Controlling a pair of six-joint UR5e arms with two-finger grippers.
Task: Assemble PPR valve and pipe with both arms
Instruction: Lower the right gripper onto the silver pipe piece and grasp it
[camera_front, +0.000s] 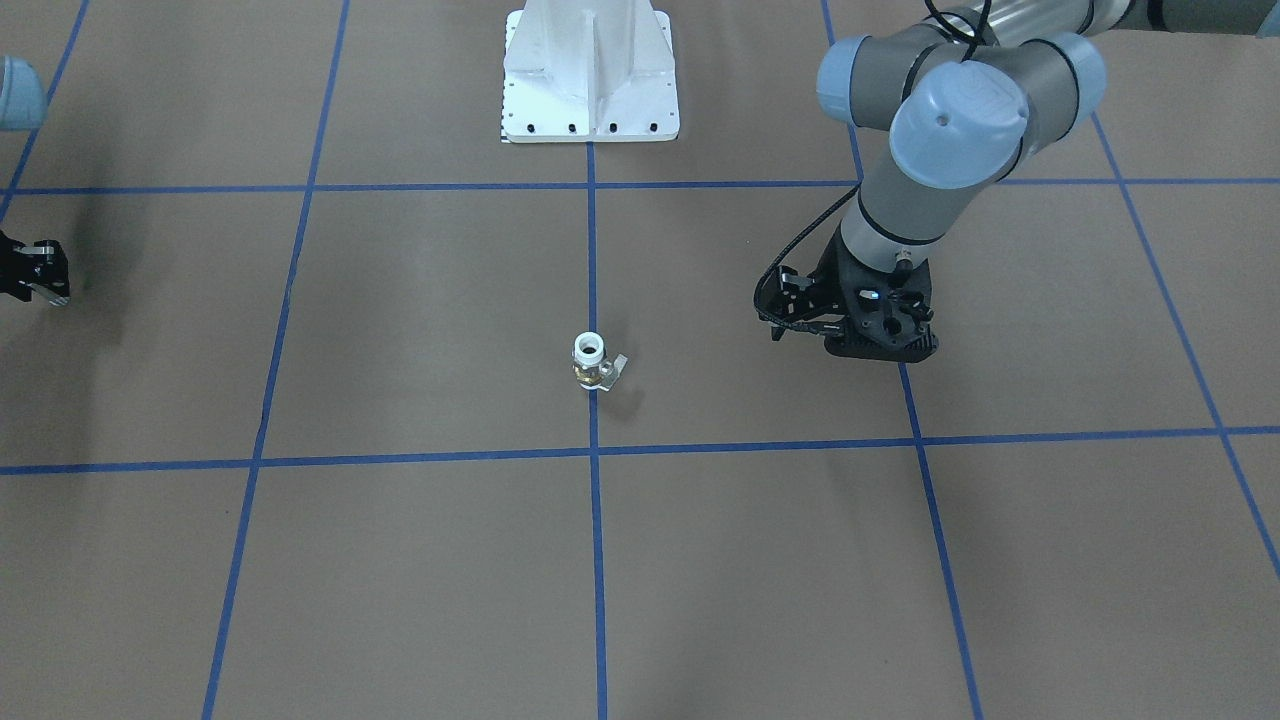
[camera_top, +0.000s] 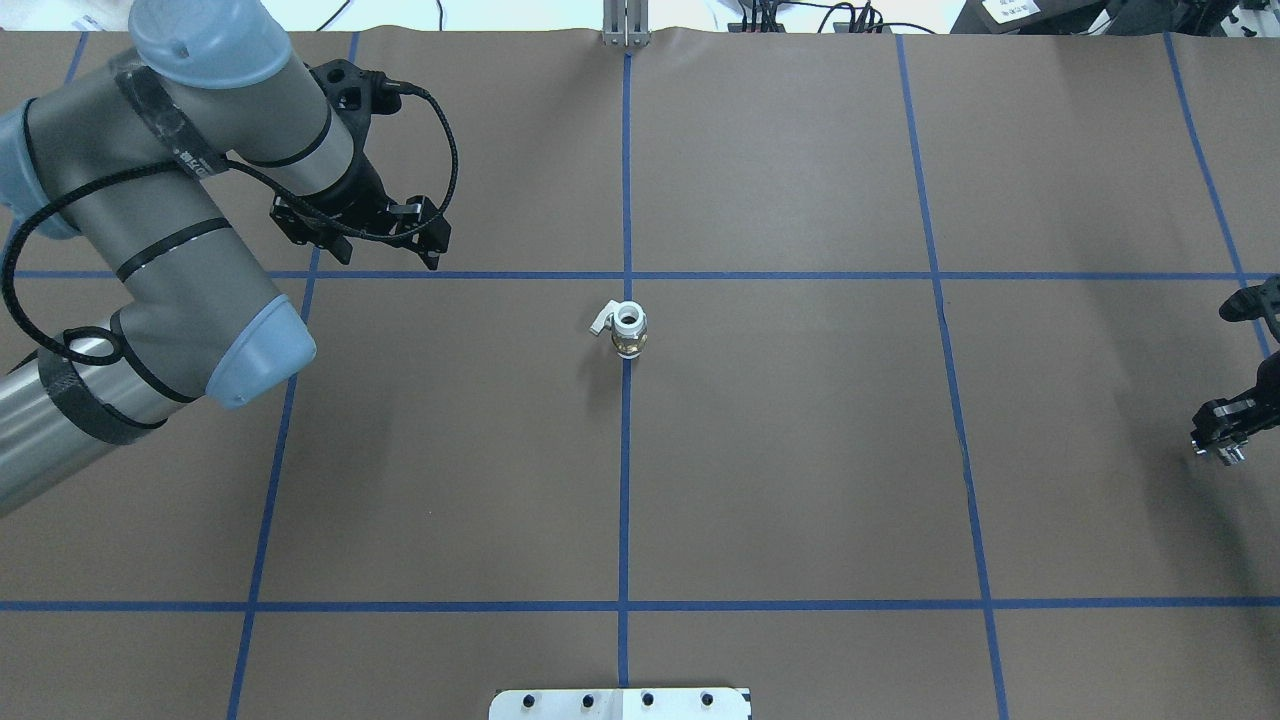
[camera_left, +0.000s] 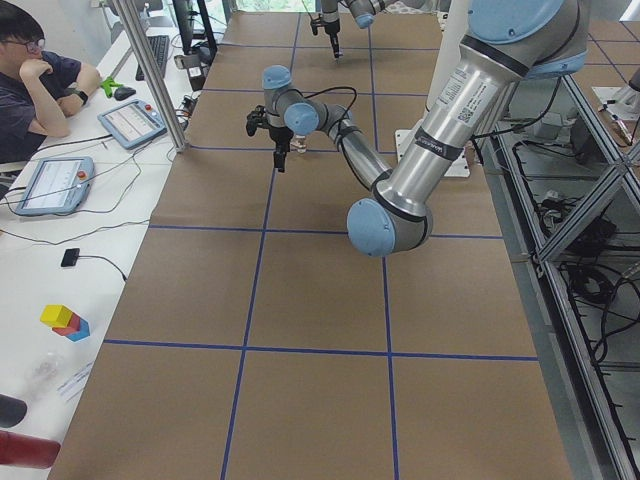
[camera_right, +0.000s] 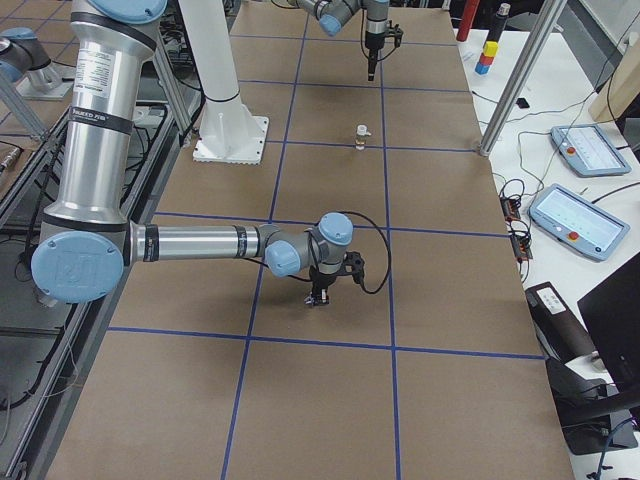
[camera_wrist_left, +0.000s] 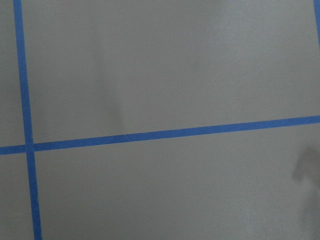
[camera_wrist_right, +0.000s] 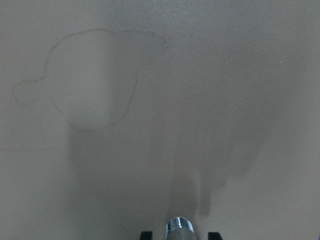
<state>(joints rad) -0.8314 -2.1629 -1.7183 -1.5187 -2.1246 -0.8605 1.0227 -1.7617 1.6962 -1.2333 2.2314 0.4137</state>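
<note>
The PPR valve (camera_top: 628, 330) stands upright at the table's middle on a blue tape line, white collar up, brass middle, pale handle to one side; it also shows in the front view (camera_front: 592, 361). My left gripper (camera_top: 390, 257) hovers well away from it, open, with nothing between its fingers; its wrist view shows only bare table. At the table's other end my right gripper (camera_top: 1228, 448) is part open around the pipe (camera_wrist_right: 180, 229), a short silvery cylinder between the fingertips (camera_wrist_right: 214, 234). The pipe glints below that gripper (camera_front: 52, 294).
The white pedestal base (camera_front: 590, 80) sits at the robot's side of the table. Blue tape lines (camera_top: 625, 500) grid the brown table. A seated person (camera_left: 35, 85), tablets (camera_left: 50, 185) and coloured blocks (camera_left: 65, 320) are on the side bench.
</note>
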